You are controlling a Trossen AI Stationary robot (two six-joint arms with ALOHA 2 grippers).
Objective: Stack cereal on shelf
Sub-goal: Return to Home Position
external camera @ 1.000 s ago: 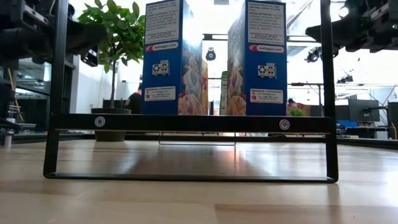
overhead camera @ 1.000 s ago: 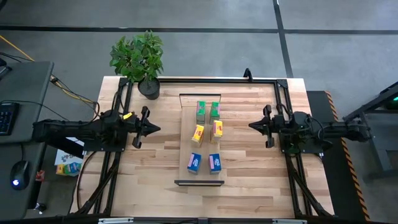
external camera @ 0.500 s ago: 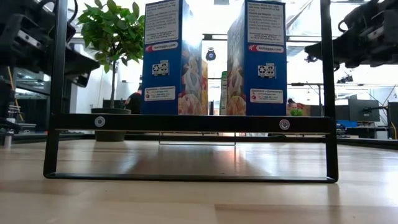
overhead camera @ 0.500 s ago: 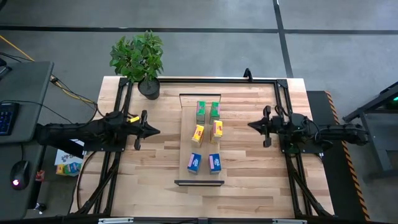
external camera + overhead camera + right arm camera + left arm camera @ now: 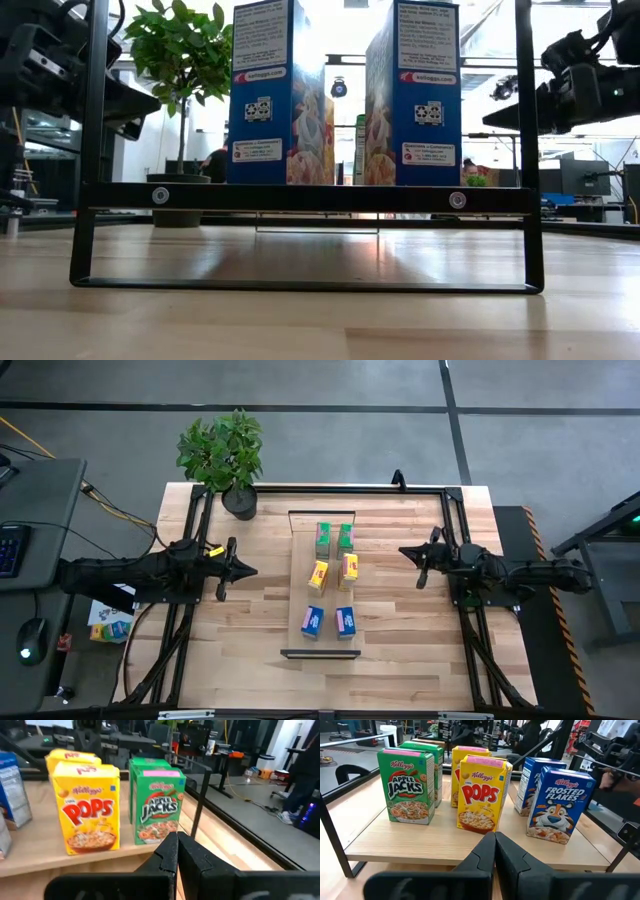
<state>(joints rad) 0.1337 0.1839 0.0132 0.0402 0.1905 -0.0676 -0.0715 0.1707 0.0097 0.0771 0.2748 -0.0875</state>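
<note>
All six boxes are up on your shelf (image 5: 329, 596), which runs down the middle of the table (image 5: 250, 640) from its far edge toward its near edge. The green boxes (image 5: 323, 539) stand as a pair at the shelf's far end. The yellow boxes (image 5: 349, 568) are side by side at its middle (the left one sits a touch closer to the near end than its partner, and slightly turned). The blue boxes (image 5: 313, 620) are at the near end. All stand upright, and none has shifted over the last second.

Your left gripper (image 5: 250, 569) hovers over the table's left side, well apart from the shelf. Its fingers are pressed together with nothing between them, and it sits where it was half a second ago.

Your right gripper (image 5: 403, 551) is likewise closed tight and empty, over the table's right side. This is the arm that has changed: its tip has swung a little toward the far edge. In the low view it now hangs lower and closer to level than before.
</note>
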